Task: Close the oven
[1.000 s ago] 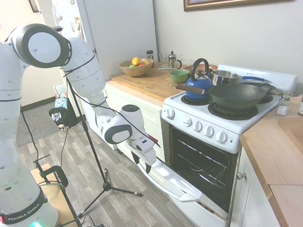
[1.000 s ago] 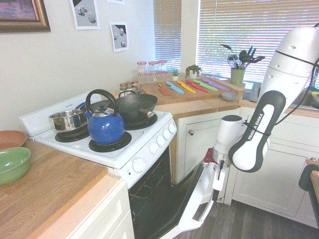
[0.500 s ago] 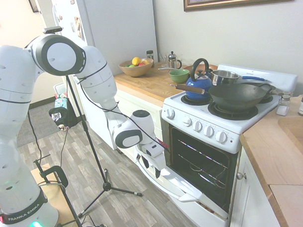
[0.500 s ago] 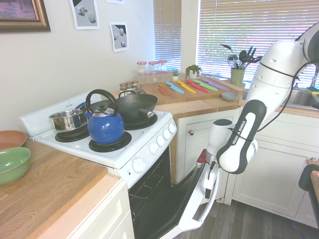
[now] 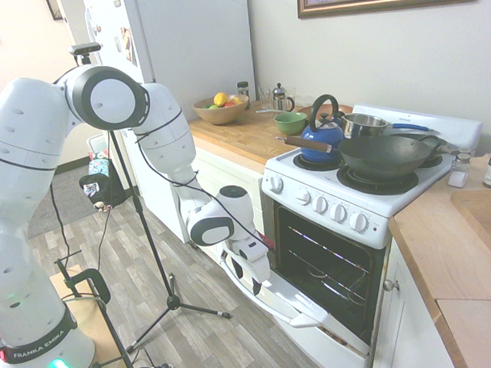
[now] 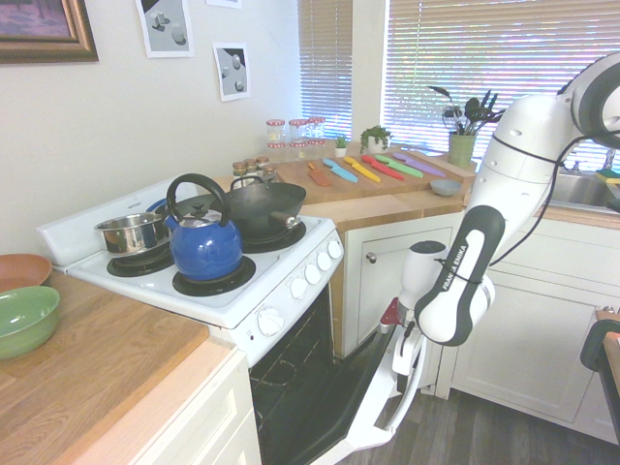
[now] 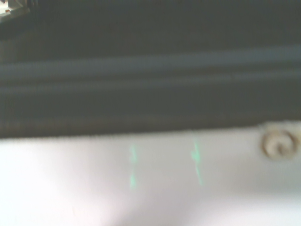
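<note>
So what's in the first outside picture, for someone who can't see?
A white oven has its door hanging open, and the robot's gripper is down beside the door's edge. A blue kettle and a black wok sit on top.

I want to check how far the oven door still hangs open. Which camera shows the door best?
The first exterior view: the oven door shows whole, tilted down, bar handle along its edge, pincer beside it. The second exterior view shows it edge-on, partly behind the arm. The wrist view is a blurred close-up.
</note>
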You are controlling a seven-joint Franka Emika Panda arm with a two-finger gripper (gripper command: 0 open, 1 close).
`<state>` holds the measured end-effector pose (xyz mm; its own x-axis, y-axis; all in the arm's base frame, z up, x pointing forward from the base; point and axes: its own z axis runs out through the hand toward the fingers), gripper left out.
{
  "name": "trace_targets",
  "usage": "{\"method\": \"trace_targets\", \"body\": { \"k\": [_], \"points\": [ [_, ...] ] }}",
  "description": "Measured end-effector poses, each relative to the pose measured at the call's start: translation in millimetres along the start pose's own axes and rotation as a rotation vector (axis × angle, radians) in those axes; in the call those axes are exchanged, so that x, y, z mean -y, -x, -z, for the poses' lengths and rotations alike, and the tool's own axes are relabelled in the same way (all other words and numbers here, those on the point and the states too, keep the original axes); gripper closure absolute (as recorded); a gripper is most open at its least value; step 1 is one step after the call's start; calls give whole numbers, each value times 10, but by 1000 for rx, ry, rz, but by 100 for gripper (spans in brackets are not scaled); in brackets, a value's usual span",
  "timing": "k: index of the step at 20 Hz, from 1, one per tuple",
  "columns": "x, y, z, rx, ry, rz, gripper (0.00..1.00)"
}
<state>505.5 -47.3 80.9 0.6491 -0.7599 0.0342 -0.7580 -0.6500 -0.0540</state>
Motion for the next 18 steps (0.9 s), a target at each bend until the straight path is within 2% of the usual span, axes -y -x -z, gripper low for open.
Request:
{"method": "trace_targets", "body": {
  "k": [6,18],
  "points": [
    [362,-14,77,-22,-39,45,0],
    [1405,-293,633,-81,-93,117,0]
  ]
}}
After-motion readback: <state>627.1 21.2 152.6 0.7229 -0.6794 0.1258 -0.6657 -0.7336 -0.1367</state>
